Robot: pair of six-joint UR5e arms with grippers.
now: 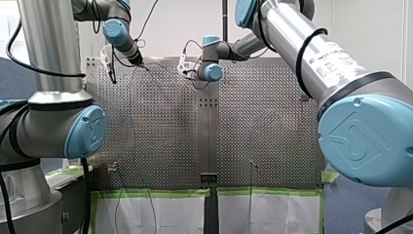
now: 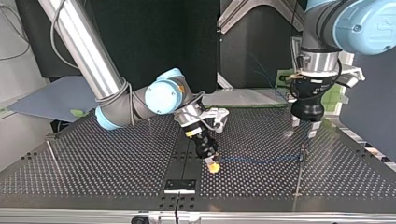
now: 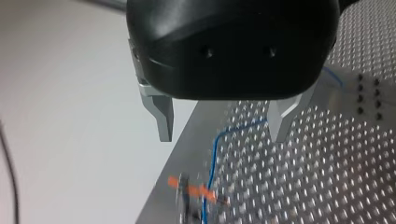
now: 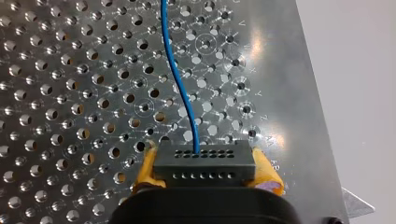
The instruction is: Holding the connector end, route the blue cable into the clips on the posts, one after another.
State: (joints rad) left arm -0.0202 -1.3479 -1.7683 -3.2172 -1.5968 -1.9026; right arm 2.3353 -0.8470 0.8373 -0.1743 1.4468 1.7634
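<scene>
The job looks early. My right end effector (image 4: 205,169) is clenched on the connector (image 4: 204,157), its yellow pads pressing on the block's two short ends, low over the perforated table (image 2: 116,158) near the middle in the top view. From there the blue cable (image 4: 180,79) reaches one post (image 2: 302,155) at that view's right and meets an orange clip (image 3: 194,190) there. Whether it is seated in the clip is too blurred to tell. My left end effector (image 3: 222,125) hangs just above that post with its metal fingers spread, grasping nothing. Another post (image 2: 50,151) at the top view's far left has no cable near it, so most of the routing seems left to do.

The connector's long axis lies across the pads. The cable leaves its front face and runs ahead in a gentle S. In the top view, that stretch lies almost level across the table, connector to post.
</scene>
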